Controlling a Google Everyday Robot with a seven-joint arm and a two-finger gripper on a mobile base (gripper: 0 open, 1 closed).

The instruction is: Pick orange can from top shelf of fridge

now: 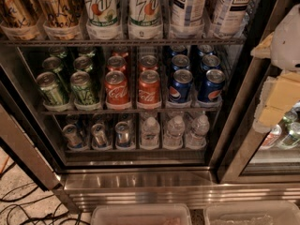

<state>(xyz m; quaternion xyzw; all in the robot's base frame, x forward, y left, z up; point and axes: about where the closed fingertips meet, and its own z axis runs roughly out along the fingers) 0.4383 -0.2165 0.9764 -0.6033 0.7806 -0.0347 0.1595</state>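
Standing far to the upper left of the gripper (275, 87), the orange can (18, 9) rests on the top shelf (140, 41) of the fridge (140, 183), with a second orange can (60, 7) just beside it on the gripper's side. Nearer the gripper on that rack come 7UP bottles (101, 6), then tea bottles (187, 6). Lower left of the gripper sit green cans (82, 88), Coca-Cola cans (117, 88) and Pepsi cans (180, 86). The gripper hangs at the right edge, before the fridge's frame, well apart from the orange can; it is fully open.
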